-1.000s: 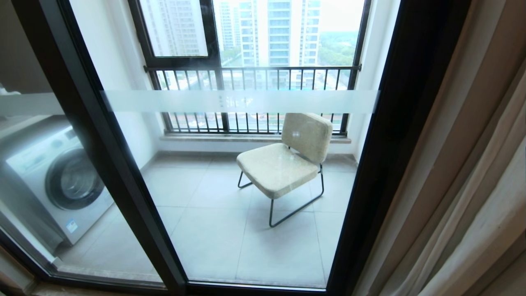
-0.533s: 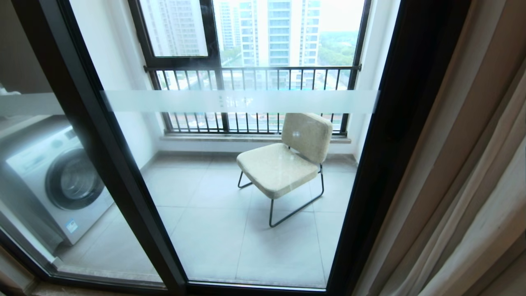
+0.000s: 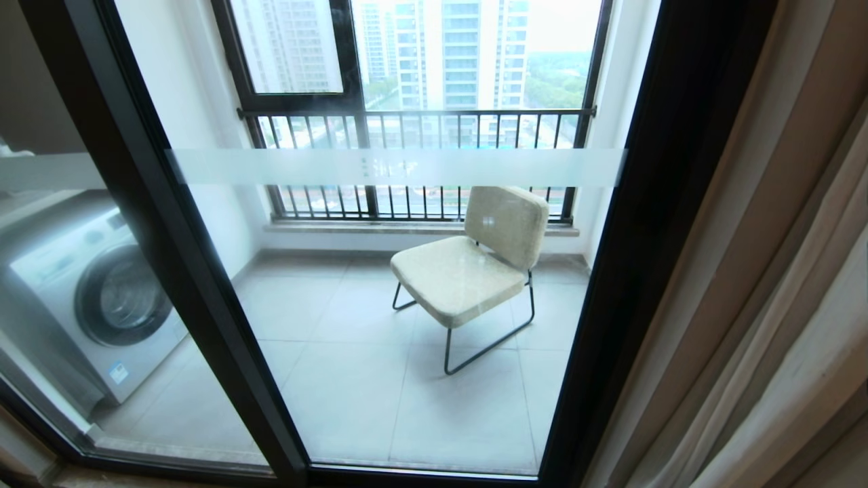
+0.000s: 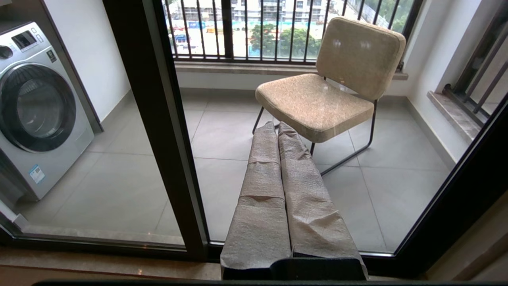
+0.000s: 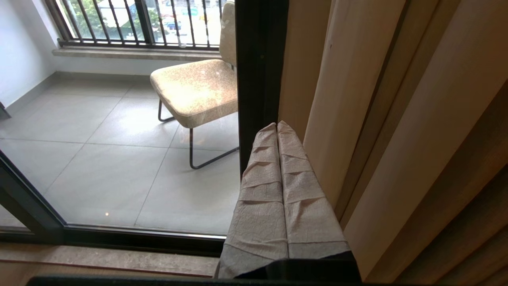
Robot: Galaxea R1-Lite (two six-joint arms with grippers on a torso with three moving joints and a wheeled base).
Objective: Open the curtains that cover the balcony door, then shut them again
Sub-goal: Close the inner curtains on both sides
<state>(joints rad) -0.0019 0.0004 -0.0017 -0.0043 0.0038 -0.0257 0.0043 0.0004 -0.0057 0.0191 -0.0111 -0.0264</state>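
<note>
Hanging bunched at the right, the curtains (image 3: 766,271) leave the balcony door (image 3: 400,271) uncovered; closing remains. Left gripper (image 4: 278,126) and right gripper (image 5: 276,125) sit pressed together, empty.

balcony door (image 3: 420,285) glass blocks ahead, curtains (image 3: 766,285) crowd the right

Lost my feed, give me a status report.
Left gripper and right gripper shut, empty. Curtains bunched right; balcony door glass uncovered. Nothing in the way.

The washing machine (image 3: 95,298) and curtains (image 3: 766,271) are cut off by frame edges.
</note>
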